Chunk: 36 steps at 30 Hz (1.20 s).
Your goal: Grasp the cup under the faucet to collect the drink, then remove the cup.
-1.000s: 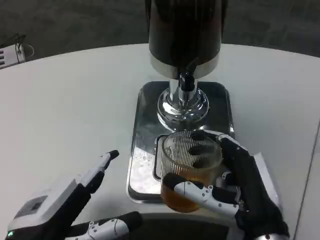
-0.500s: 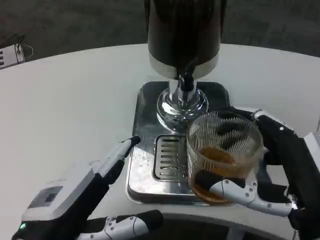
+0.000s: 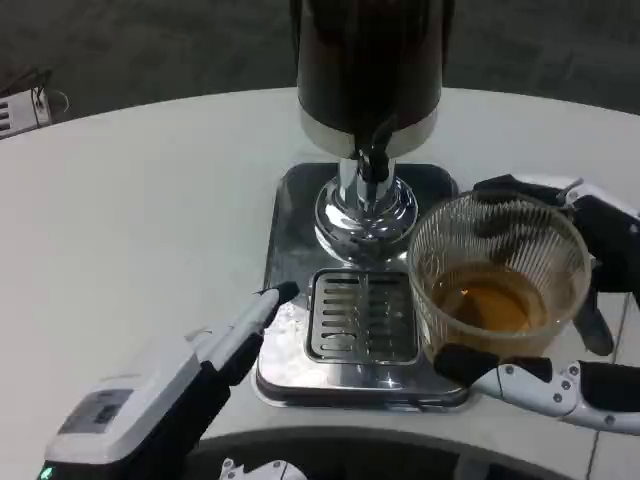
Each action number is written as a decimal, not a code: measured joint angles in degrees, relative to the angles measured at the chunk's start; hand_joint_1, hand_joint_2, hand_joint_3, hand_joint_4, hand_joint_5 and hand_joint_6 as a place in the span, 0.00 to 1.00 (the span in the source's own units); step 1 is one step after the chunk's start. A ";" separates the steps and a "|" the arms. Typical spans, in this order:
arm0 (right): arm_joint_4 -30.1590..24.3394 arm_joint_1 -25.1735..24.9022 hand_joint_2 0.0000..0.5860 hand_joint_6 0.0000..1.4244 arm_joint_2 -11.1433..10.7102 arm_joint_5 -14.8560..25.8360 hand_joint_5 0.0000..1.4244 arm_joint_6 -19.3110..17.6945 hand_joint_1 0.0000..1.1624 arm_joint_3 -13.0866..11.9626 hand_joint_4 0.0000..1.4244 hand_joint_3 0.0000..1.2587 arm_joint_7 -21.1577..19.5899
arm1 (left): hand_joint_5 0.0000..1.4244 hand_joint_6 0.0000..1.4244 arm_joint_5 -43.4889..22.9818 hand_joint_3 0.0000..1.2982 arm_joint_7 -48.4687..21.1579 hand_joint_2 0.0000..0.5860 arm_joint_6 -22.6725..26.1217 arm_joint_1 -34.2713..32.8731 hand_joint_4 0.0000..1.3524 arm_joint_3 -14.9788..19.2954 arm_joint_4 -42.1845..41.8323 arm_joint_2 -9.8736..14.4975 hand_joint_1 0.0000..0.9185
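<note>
A ribbed clear glass cup (image 3: 497, 282) with amber drink in its bottom is lifted off the drip tray, to the right of the faucet (image 3: 374, 160). My right hand (image 3: 575, 300) grips it, with fingers behind it and the thumb under its front. The dark drink dispenser (image 3: 368, 70) stands on a chrome foot at the back of the steel drip tray (image 3: 290, 260), whose slotted grate (image 3: 362, 315) now lies bare. My left hand (image 3: 175, 385) hovers at the tray's front left corner, fingers stretched out, holding nothing.
The round white table (image 3: 130, 210) spreads out to the left and behind. A small white device with cables (image 3: 20, 105) lies at the far left edge. Dark floor lies beyond the table.
My right hand has lifted the cup off the grate and carried it up and to the right. My left hand has moved forward toward the tray's front left corner.
</note>
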 measured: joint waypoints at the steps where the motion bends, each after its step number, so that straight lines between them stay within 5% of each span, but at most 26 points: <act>1: -0.26 0.17 0.38 1.00 -0.06 0.18 1.00 -0.26 0.83 -0.27 1.00 0.98 0.24 | 0.01 0.06 0.10 0.01 0.00 0.09 0.00 0.17 0.00 0.02 -0.36 0.00 0.00; 9: -2.80 2.57 0.37 1.00 -0.26 2.05 1.00 -1.00 0.83 -1.89 1.00 0.98 2.62 | 0.00 0.02 4.35 0.00 -1.07 0.08 0.25 2.32 0.00 0.28 -5.64 -0.01 0.00; 36: -6.78 9.01 0.37 1.00 0.35 2.71 1.00 -3.21 0.82 -1.26 1.00 0.98 5.75 | 0.00 0.00 6.19 0.00 -2.67 0.08 1.00 4.02 0.00 2.06 -7.60 -0.27 0.00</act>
